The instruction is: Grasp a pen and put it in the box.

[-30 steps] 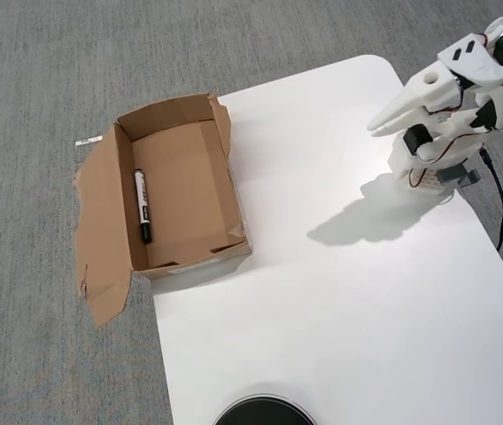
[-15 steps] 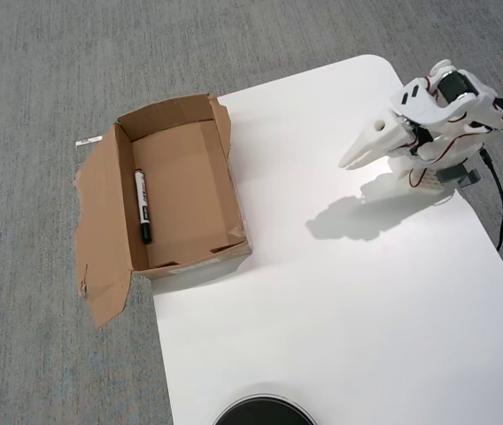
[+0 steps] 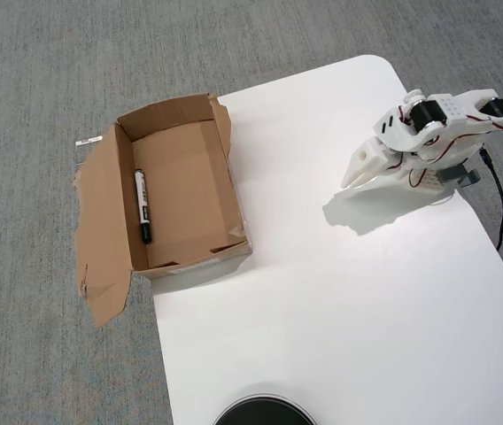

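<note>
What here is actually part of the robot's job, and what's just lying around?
Part of the job:
- pen, already lying inside the box
- box, brown cardboard, at the table's left edge
- claw, empty, folded near the arm's base

Just lying about:
- black cable by the base
- dark round object at the bottom edge
- small white strip on the carpet

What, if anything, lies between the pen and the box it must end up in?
Nothing visible does: the pen already lies inside the box, along the wall on the left in the overhead view. The gripper is folded back on the far side of the white table, holding nothing.
</note>
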Robot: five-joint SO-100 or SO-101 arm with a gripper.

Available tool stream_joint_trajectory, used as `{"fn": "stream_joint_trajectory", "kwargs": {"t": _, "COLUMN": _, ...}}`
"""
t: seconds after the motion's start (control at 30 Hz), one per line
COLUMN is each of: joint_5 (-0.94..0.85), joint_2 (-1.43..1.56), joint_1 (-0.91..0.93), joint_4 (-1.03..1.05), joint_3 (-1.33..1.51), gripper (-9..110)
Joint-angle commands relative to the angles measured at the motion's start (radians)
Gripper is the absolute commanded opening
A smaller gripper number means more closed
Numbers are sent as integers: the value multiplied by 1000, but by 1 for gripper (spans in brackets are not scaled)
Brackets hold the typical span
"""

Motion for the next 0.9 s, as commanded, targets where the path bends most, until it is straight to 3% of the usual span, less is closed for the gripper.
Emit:
{"fn": "stream_joint_trajectory", "kwargs": {"t": 0.0, "joint_5": 10, "joint_2": 61, "joint_1": 4, "joint_4": 9, "joint_3": 42, "gripper": 7}}
{"fn": "stream_joint_trajectory", "kwargs": {"t": 0.87, "joint_5": 4, "joint_2": 60, "joint_1": -5, "joint_4": 12, "joint_3": 159, "gripper": 7}}
